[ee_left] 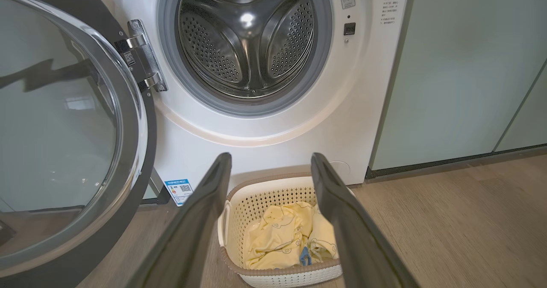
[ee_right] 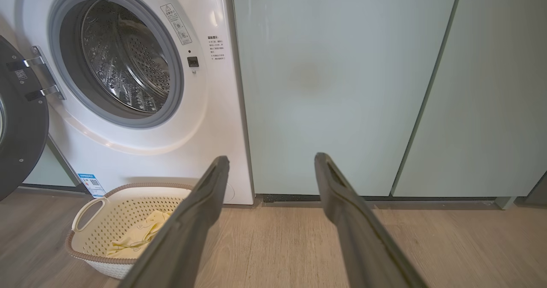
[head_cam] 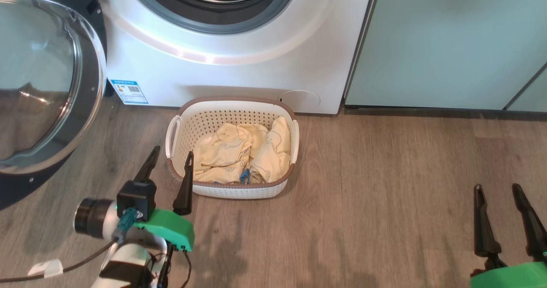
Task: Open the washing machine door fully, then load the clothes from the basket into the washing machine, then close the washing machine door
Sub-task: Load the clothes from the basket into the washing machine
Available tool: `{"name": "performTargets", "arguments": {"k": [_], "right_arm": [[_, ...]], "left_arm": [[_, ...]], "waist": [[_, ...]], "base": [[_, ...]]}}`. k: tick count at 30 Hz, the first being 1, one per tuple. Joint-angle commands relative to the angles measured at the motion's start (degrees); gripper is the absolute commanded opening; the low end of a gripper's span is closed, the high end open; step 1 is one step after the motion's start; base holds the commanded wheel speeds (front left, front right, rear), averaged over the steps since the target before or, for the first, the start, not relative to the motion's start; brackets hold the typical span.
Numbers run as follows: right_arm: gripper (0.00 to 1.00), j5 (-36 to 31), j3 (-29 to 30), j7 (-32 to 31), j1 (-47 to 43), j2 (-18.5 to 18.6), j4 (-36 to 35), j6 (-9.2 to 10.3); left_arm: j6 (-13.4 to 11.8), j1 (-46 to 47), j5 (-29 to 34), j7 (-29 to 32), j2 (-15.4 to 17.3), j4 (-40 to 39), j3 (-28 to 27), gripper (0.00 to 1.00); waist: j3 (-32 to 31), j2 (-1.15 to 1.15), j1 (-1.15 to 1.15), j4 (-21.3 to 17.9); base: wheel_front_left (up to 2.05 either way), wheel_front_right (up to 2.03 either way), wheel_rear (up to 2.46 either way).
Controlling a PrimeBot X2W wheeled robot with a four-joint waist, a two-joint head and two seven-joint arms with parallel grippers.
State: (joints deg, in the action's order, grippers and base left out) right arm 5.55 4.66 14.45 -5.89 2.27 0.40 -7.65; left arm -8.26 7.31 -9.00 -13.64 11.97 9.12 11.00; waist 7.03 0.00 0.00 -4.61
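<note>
Two grippers, jaws wide apart and empty; the left gripper (ee_left: 271, 155) has the clothes (ee_left: 282, 236) in the basket (ee_left: 265, 194) just ahead of its jaws, probably lined up for grabbing.

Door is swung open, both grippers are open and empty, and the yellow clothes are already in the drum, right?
Not quite. The clothes lie in the basket; the left wrist view shows the drum empty. The door is open, and the left gripper and right gripper are open and empty.
</note>
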Motion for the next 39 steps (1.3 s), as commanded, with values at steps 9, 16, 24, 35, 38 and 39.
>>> {"name": "performTargets", "arguments": {"k": [9, 16, 24, 35, 38, 39], "right_arm": [[1.00, 0.8, -1.2, 0.5, 0.5, 0.6, -1.6, 0.16], [1.00, 1.1, -1.1, 0.5, 0.4, 0.6, -1.7, 0.16], [1.00, 1.2, -1.0, 0.5, 0.4, 0.6, -1.8, 0.16], [1.00, 1.4, -1.1, 0.5, 1.1, 0.6, -1.7, 0.16], [1.00, 1.3, -1.1, 0.5, 1.2, 0.6, -1.7, 0.16], [1.00, 1.3, -1.1, 0.5, 1.3, 0.6, -1.6, 0.16]], "left_arm": [[-0.1, 2.1, 0.2, -0.3, 1.7, -1.6, -1.3, 1.00], [-0.3, 2.1, 0.2, 0.0, 2.2, -2.1, -1.0, 1.00], [-0.6, 2.1, 0.2, 0.5, 2.3, -2.4, -0.6, 1.00], [-1.4, 2.4, -0.1, 0.1, 1.9, -2.9, -0.1, 1.00], [-1.4, 2.4, -0.3, -0.1, 1.9, -2.9, 0.1, 1.00], [-1.4, 2.4, -0.4, -0.1, 1.9, -2.9, 0.1, 1.00]], "waist": [[-0.5, 0.00, 0.00, -0.4], [-0.5, 0.00, 0.00, -0.7], [-0.3, 0.00, 0.00, -0.7], [0.7, 0.00, 0.00, -0.3], [0.8, 0.00, 0.00, -0.1], [0.8, 0.00, 0.00, -0.1]], "base": [[0.01, -0.01, 0.00], [0.68, -0.68, 0.00], [1.58, -1.58, 0.00], [1.50, -1.50, 0.00], [0.53, -0.53, 0.00], [0.26, -0.26, 0.00]]}}
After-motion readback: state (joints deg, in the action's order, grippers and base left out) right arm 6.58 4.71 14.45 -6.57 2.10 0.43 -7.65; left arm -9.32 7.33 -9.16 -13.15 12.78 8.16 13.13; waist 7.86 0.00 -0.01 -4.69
